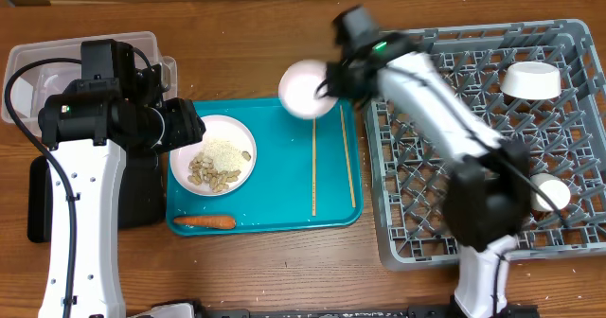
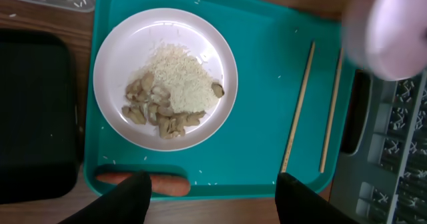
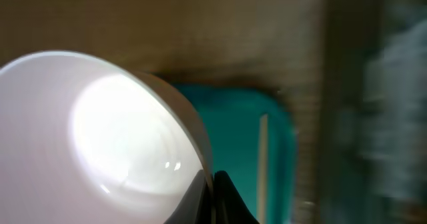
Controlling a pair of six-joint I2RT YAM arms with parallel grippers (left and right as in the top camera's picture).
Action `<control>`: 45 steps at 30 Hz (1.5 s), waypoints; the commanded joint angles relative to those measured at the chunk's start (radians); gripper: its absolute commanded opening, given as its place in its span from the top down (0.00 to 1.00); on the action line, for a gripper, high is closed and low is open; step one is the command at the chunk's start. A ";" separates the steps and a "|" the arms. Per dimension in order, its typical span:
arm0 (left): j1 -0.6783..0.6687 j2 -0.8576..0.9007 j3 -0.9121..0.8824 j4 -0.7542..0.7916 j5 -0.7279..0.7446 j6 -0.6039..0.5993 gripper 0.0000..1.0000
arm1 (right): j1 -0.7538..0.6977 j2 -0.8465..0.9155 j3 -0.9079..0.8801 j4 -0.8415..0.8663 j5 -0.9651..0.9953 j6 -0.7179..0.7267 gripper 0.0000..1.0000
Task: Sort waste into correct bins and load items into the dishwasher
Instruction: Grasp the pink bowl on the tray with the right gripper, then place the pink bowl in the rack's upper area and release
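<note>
My right gripper (image 1: 333, 79) is shut on the rim of a white bowl (image 1: 306, 89) and holds it above the far edge of the teal tray (image 1: 284, 195). In the right wrist view the fingers (image 3: 213, 187) pinch the bowl's (image 3: 100, 137) rim. The white plate (image 1: 229, 129) on the tray holds rice (image 1: 225, 150) and nuts (image 1: 210, 174). A carrot (image 1: 204, 221) lies at the tray's front left. Two chopsticks (image 1: 313, 167) lie at its right. My left gripper (image 2: 212, 201) is open and empty, above the tray's left edge. No paper ball or red wrapper shows.
The clear tub (image 1: 38, 62) and black tray (image 1: 38, 204) sit at the left, partly under my left arm. The grey dish rack (image 1: 417, 204) at the right holds a white bowl (image 1: 530, 79) and another small white bowl (image 1: 551, 193).
</note>
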 commanded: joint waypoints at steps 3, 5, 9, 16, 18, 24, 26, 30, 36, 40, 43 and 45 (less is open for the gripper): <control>0.005 -0.004 0.017 0.004 -0.006 -0.002 0.39 | -0.097 -0.250 0.083 -0.081 0.206 -0.174 0.96; 0.005 -0.004 0.017 0.005 -0.006 -0.002 0.39 | -0.130 -0.282 0.083 -0.126 0.383 -0.173 0.96; 0.005 -0.004 0.017 0.009 -0.006 -0.002 0.39 | -0.179 -0.286 0.070 -0.240 0.935 0.081 0.96; 0.005 -0.004 0.017 0.009 -0.005 -0.003 0.39 | -0.229 -0.276 -0.127 -0.248 1.328 0.329 0.96; 0.005 -0.004 0.017 0.008 -0.005 -0.003 0.39 | -0.241 -0.276 -0.198 -0.199 1.335 0.329 0.96; 0.004 -0.004 0.017 0.004 -0.005 -0.003 0.39 | -0.274 -0.276 -0.406 0.006 1.399 0.270 0.96; 0.003 -0.004 0.017 0.005 -0.005 -0.003 0.39 | -0.281 -0.276 -0.457 0.084 1.398 0.213 0.96; 0.003 -0.004 0.017 0.002 -0.004 -0.003 0.39 | -0.281 -0.276 -0.544 0.186 1.358 0.160 0.96; 0.003 -0.004 0.017 0.002 -0.005 -0.003 0.39 | -0.280 -0.275 -0.596 0.208 1.235 0.160 0.96; 0.003 -0.004 0.017 0.002 -0.005 -0.003 0.39 | -0.269 -0.275 -0.610 0.201 1.140 0.160 0.95; 0.003 -0.004 0.017 0.002 -0.005 -0.003 0.39 | -0.254 -0.275 -0.611 0.184 1.054 0.160 0.88; 0.003 -0.004 0.017 0.001 -0.005 -0.003 0.39 | -0.244 -0.275 -0.611 0.174 1.007 0.160 0.82</control>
